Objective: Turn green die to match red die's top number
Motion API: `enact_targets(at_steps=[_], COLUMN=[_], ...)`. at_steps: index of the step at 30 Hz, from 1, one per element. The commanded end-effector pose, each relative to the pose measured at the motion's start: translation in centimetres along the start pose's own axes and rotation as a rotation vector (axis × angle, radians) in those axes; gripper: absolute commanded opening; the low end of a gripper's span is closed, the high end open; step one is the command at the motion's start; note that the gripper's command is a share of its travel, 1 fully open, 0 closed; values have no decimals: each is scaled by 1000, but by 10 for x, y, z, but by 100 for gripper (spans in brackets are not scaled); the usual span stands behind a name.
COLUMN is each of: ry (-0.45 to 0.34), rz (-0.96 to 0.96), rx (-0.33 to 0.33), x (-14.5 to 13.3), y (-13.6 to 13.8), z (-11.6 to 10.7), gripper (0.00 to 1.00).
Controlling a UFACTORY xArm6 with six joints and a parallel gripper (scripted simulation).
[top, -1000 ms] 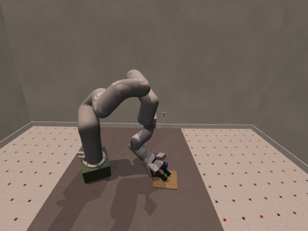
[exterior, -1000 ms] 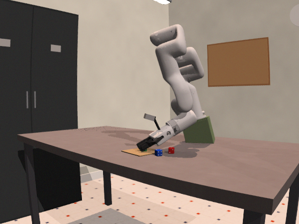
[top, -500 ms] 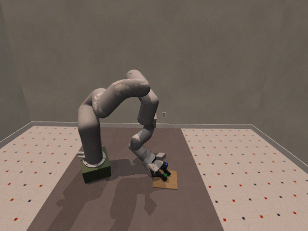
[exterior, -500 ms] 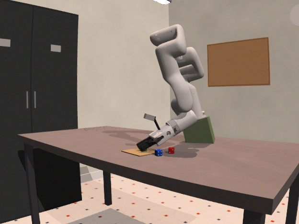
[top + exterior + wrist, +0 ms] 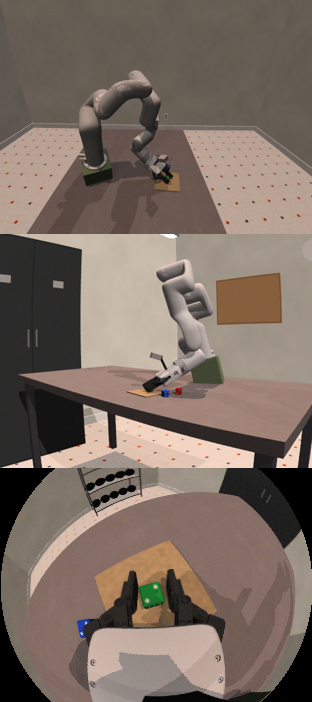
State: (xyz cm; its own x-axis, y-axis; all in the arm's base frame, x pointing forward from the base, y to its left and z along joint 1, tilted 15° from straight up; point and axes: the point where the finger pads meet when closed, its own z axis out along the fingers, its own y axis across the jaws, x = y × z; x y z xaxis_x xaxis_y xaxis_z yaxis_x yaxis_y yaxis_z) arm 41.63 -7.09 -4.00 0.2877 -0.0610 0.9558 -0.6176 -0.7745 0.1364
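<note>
The green die (image 5: 152,595) (image 5: 167,177) lies on the tan mat (image 5: 166,557) (image 5: 174,185) (image 5: 136,392), between my fingers. My gripper (image 5: 151,578) (image 5: 168,176) (image 5: 148,386) is tilted low over the mat and open, with a narrow gap showing on each side of the die in the wrist view. In the exterior view the fingers hide nearly all of the die. The red die (image 5: 178,390) sits on the table to the right of the mat. The blue die (image 5: 165,393) (image 5: 168,166) (image 5: 80,627) sits just off the mat's edge. The green die shows two pips on top.
The arm's green base block (image 5: 97,174) (image 5: 209,371) stands on the brown table (image 5: 226,405) behind the dice. A black cabinet (image 5: 40,334) stands beyond the table's left end.
</note>
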Motion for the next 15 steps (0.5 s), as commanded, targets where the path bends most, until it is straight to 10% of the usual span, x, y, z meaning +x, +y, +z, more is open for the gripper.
enact_targets(at_steps=[1, 15], ry=[1, 1], rz=[2, 2], rx=[1, 1], x=[1, 1], y=[-1, -1], z=[0, -22], gripper=[42, 42])
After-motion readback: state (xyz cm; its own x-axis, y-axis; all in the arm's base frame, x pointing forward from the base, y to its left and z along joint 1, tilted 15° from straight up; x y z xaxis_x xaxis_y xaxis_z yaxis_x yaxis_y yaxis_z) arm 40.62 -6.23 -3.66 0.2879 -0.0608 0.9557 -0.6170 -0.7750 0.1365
